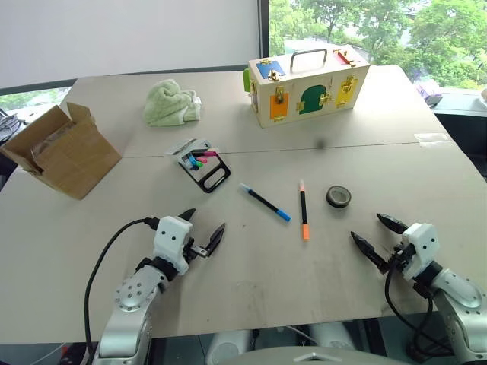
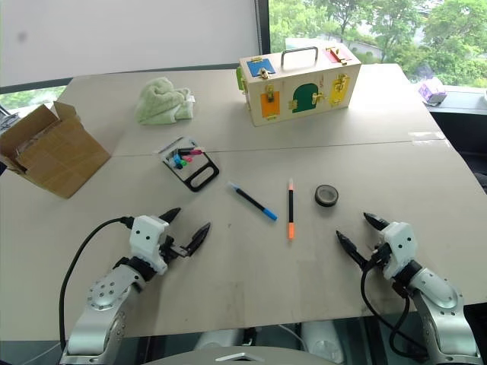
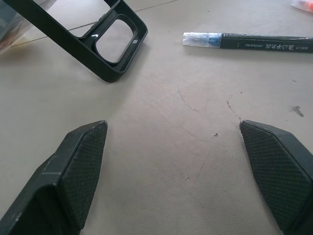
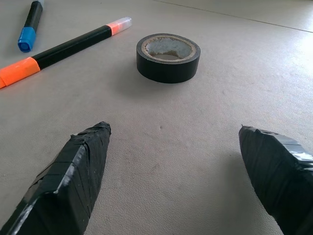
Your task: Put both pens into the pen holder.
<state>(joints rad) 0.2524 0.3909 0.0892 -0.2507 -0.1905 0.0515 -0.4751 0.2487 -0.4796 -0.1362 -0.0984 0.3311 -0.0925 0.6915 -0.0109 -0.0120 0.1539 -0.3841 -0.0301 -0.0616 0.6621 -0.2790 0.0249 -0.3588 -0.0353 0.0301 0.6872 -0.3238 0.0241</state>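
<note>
Both pincers spread (empty), orange pen lengthwise away, blue pen diagonal.

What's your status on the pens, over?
Both jaws open, empty: left gripper, right gripper. Blue pen and orange pen on the table, outside pen holder. Tape roll beside orange pen.

Pens mid-table, apart; pen holder behind-left, tape roll right; holder contents probably markers.

black pen holder, blue-tipped pen, orange-ended pen, green cloth
</note>
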